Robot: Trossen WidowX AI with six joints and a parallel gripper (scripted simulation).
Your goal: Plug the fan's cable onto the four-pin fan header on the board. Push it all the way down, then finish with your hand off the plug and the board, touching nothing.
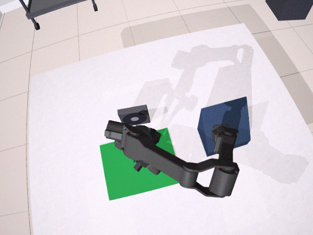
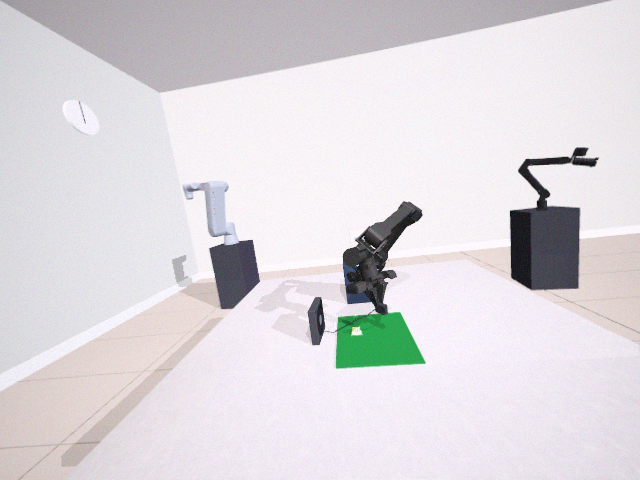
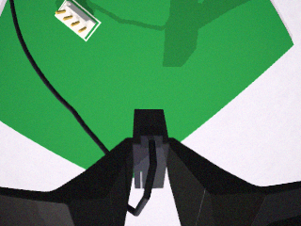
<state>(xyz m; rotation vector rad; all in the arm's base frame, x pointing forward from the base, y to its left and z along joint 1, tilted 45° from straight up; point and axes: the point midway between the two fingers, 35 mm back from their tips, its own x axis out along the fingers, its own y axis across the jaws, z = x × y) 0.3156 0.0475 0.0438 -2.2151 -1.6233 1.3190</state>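
The jaws (image 2: 381, 309) are clamped on the dark plug (image 3: 147, 162), held above the green board (image 1: 141, 182) (image 2: 382, 346) (image 3: 226, 89) on the white mat; the black cable (image 2: 351, 323) (image 3: 71, 109) runs from it toward the upright fan (image 1: 133, 115) (image 2: 316, 321), which stands just left of the board in the exterior view; the white header (image 2: 356, 331) (image 3: 77, 20), its four pins bare, lies apart from the plug, near the board's left edge in that view.
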